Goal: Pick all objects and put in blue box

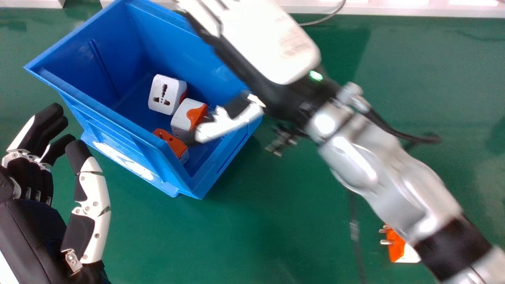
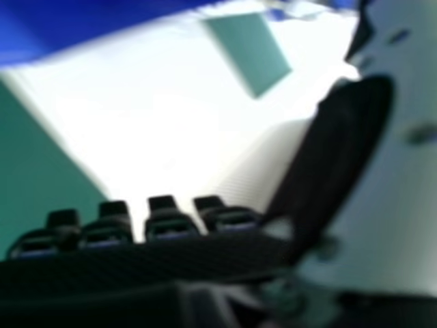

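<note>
Three white-and-orange adapters (image 1: 163, 96) inside the blue box (image 1: 122, 134).

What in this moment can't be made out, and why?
- Head view: lower part of the orange adapter, behind the blue box's wall.
- Head view: part of the white-and-orange adapter, behind the right hand's thumb.
- Head view: right fingertips, cut off by the top edge.
- Head view: rest of the table adapter, under the right forearm.
- Right hand view: details of the white area, lost in glare.
</note>
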